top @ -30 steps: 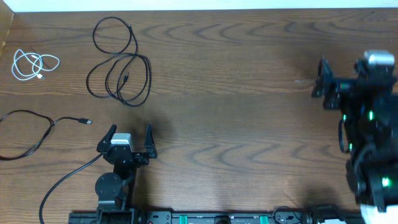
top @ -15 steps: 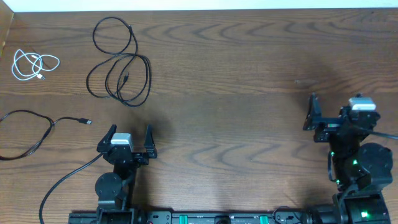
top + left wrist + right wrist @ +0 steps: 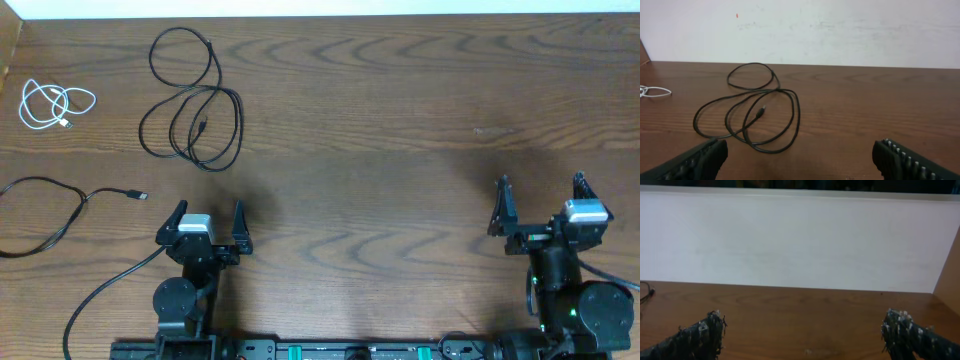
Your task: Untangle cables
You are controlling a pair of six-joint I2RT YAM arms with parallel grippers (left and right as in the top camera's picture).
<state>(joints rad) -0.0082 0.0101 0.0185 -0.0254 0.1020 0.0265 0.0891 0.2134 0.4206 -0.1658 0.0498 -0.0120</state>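
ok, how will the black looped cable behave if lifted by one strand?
Probably floppy: the black looped cable lies in loose overlapping loops, so one strand likely drags the rest. Looks thin, so probably light.

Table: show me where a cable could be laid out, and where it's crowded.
Bare: middle and right, from the looped cable to the right arm, plus the front strip between it and the left arm. Crowded: left side, with the white cable, looped cable and long black cable.
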